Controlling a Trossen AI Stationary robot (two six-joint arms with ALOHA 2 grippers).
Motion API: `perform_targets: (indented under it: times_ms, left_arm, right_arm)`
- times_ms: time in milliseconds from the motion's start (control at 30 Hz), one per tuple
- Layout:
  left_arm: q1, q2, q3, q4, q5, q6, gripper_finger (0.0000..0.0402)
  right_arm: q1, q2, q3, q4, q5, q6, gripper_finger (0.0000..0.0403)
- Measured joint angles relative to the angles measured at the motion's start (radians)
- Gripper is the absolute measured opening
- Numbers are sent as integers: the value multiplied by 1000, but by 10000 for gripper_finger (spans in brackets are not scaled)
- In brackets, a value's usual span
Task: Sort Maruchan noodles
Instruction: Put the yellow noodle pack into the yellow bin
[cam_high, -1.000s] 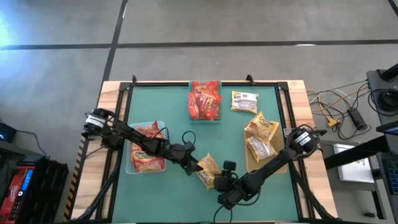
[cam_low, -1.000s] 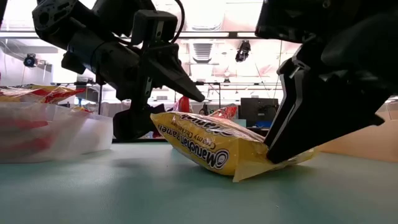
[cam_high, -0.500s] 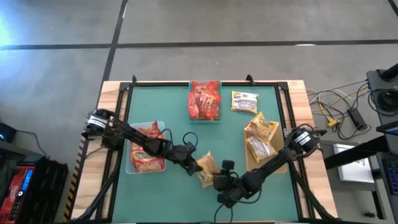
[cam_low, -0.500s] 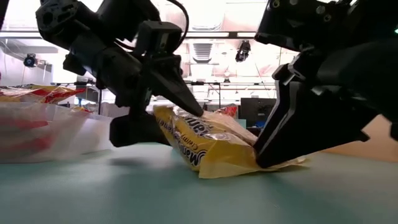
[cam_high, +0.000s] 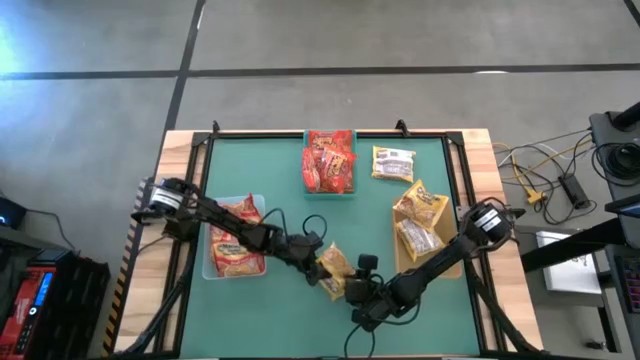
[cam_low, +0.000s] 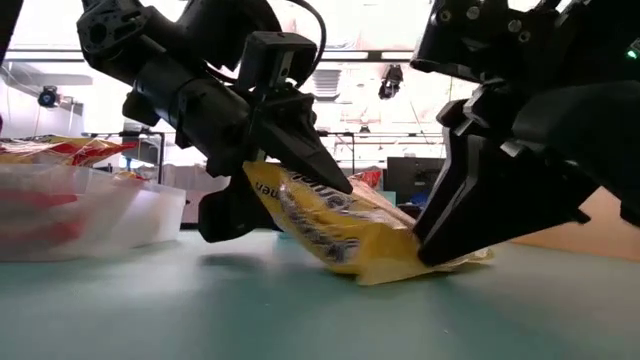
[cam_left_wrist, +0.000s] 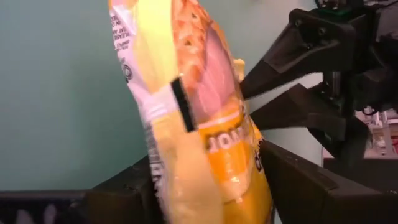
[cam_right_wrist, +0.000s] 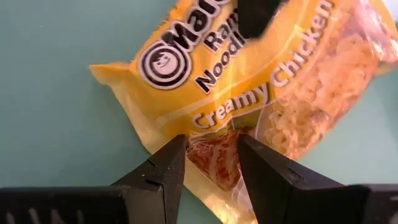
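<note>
A yellow Maruchan noodles packet (cam_high: 333, 268) sits near the middle of the green table, tilted, between my two grippers. My left gripper (cam_high: 318, 262) reaches in from the left and is shut on the packet's raised end (cam_low: 275, 190). My right gripper (cam_high: 352, 290) comes from the near right and is shut on the packet's low end (cam_low: 425, 262). More packets lie in the bins around the table. My left gripper has the packet's raised end between its two fingers, one on each flat face (cam_left_wrist: 242, 186). In the low view the upper finger (cam_low: 320, 165) lies along the top face and the other sits beneath. The fingers slant down from the table's left. My right gripper pinches the packet's flat sealed end (cam_right_wrist: 208, 155) between its two fingers (cam_right_wrist: 165, 171). It comes slanting down from the table's near right. That end rests on the table (cam_low: 395, 275), and the packet rises from it toward the left gripper.
A clear bin (cam_high: 212, 268) with red and yellow packets stands at the left. A bin of red packets (cam_high: 330, 160) is at the far middle. A tan bin (cam_high: 418, 225) with yellow packets is at the right, and a loose pale packet (cam_high: 393, 163) lies beside the far bin.
My left gripper has moved toward the table's right onto the yellow packet, and its fingers have closed in on the packet's end. The packet has tipped from lying nearly flat to a steeper slant: its left end has risen while the end in my right gripper stayed down.
</note>
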Motion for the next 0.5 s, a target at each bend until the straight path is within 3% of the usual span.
perform_targets:
  times_ms: [300, 500]
  left_arm:
    - [23, -7, 0, 24, 1, 16, 127]
    - [35, -24, -1, 21, 0, 92, 128]
  right_arm:
    - [0, -108, -1, -62, -1, 11, 132]
    - [2, -232, -46, -66, 7, 26, 131]
